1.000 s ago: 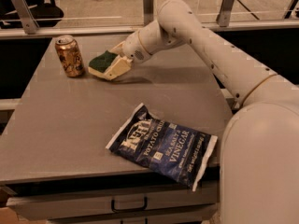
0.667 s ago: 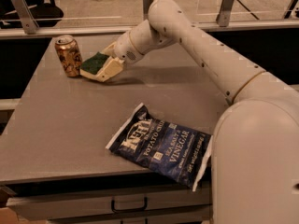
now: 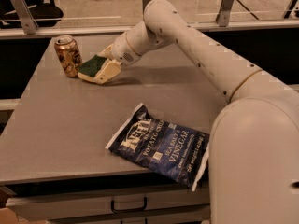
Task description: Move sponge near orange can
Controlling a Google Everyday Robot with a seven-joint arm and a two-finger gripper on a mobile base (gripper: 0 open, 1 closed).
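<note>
The orange can (image 3: 67,55) stands upright at the far left of the grey table (image 3: 70,125), shiny orange-gold with a silver top. The sponge (image 3: 92,65), dark green on top over pale foam, is just right of the can, almost touching it, low at the table surface. My gripper (image 3: 100,69) is at the sponge, reaching in from the right, with pale fingers (image 3: 108,71) opening around it. The white arm stretches across the table from the right.
A dark blue potato chip bag (image 3: 159,145) lies near the table's front edge, right of centre. A rail with metal posts (image 3: 21,10) runs behind the table. A drawer handle (image 3: 128,205) shows below the front edge.
My gripper has moved the sponge a little leftward, close beside the orange can. The chip bag and can have not moved.
</note>
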